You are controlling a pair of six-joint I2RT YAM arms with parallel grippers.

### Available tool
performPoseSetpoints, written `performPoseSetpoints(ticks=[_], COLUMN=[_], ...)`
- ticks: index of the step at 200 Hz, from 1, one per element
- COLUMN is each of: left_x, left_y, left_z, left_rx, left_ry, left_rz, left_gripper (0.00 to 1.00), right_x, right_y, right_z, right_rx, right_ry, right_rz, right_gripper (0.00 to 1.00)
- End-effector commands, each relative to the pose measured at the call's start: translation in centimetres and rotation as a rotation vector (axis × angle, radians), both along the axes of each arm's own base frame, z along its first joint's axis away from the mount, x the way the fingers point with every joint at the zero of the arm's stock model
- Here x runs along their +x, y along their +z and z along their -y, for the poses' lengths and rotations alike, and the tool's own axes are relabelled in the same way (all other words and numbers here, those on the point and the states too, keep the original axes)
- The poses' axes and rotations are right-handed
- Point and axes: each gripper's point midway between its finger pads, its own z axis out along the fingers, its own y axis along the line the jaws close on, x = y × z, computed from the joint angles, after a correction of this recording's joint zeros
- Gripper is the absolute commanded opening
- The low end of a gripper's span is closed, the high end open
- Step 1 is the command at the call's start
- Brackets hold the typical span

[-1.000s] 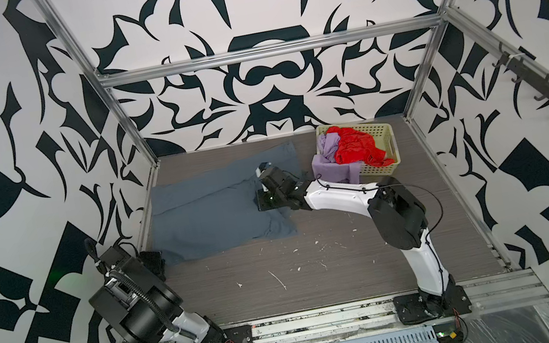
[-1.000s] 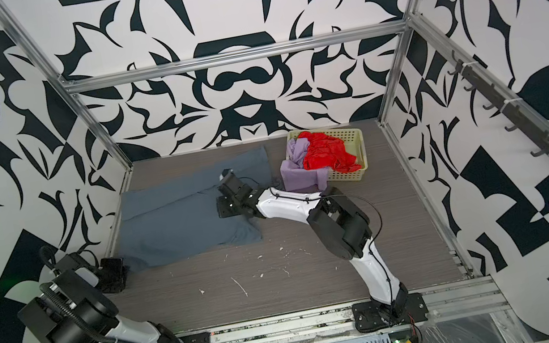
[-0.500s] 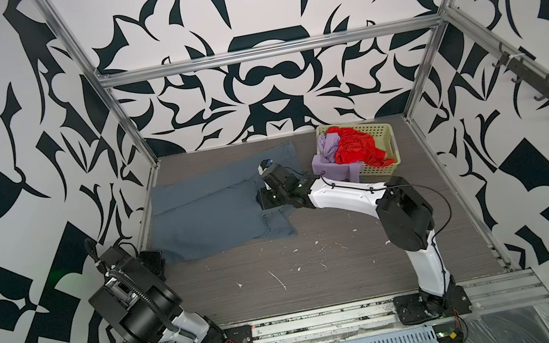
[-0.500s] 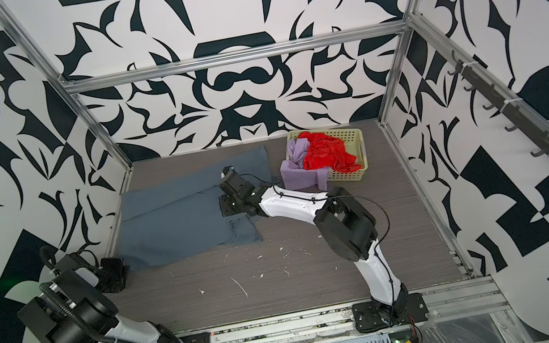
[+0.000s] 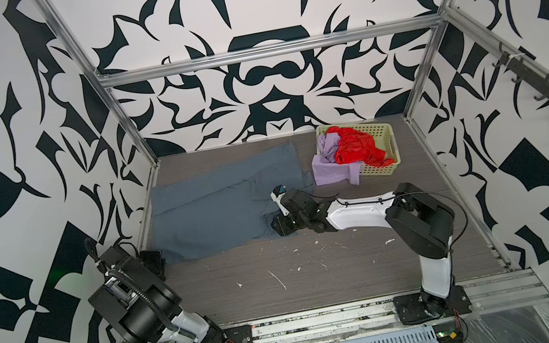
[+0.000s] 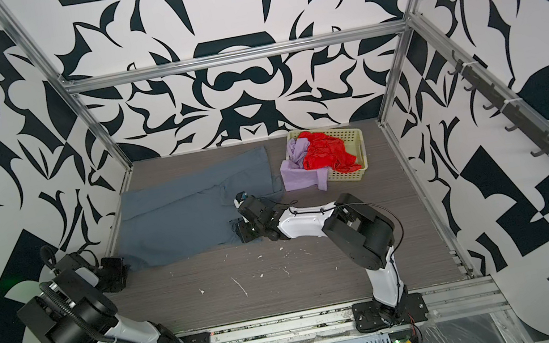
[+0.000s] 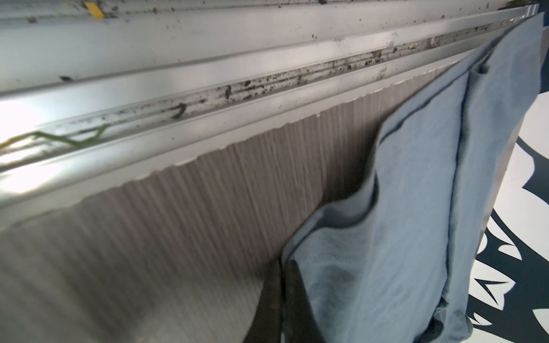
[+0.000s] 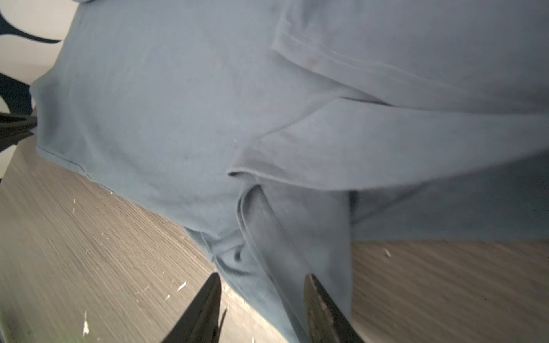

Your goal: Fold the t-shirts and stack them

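Note:
The slate blue-grey t-shirt [image 5: 212, 214] [image 6: 178, 220] lies spread over the table's back left. My left gripper [image 5: 161, 262] [image 6: 124, 271] is at its near left corner, and in the left wrist view it [image 7: 282, 267] is shut on the hem of the blue-grey cloth [image 7: 430, 178]. My right gripper [image 5: 277, 227] [image 6: 244, 233] is at the shirt's near right corner. In the right wrist view it [image 8: 263, 282] stands open, a loose fold of the shirt [image 8: 178, 104] lying between the fingers. The red t-shirt [image 5: 352, 147] [image 6: 325, 152] is bunched in the basket. The lilac t-shirt [image 5: 332, 171] [image 6: 300, 177] hangs over the basket's left side.
The cream perforated basket [image 5: 382, 130] [image 6: 352, 135] stands at the back right. White scraps [image 5: 278, 278] are scattered over the wood-grain table in front. An aluminium rail [image 7: 208, 89] runs along the left edge by my left gripper.
My right gripper has moved toward the table's front, and its jaws have opened wider. The left arm has not moved.

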Motion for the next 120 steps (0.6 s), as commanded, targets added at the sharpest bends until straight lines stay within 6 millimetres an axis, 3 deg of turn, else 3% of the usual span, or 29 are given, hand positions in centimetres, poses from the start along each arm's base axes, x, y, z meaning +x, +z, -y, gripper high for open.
performPoseSetpoints(ticks=[1,120], left_x=[-0.9,-1.0], left_y=[-1.1,-1.1], left_z=[0.6,0.6], left_rx=[-0.028,-0.023], left_ry=[-0.006,-0.010], left_rz=[-0.049,-0.052], left_gripper=[0.00,0.00], right_x=[1.6,6.9], right_y=[2.7,0.9], right_z=[-2.6,-4.8], right_rx=[0.066,-0.077], right_ry=[0.073,0.021], right_rz=[0.125,0.223], right_gripper=[0.49,0.47])
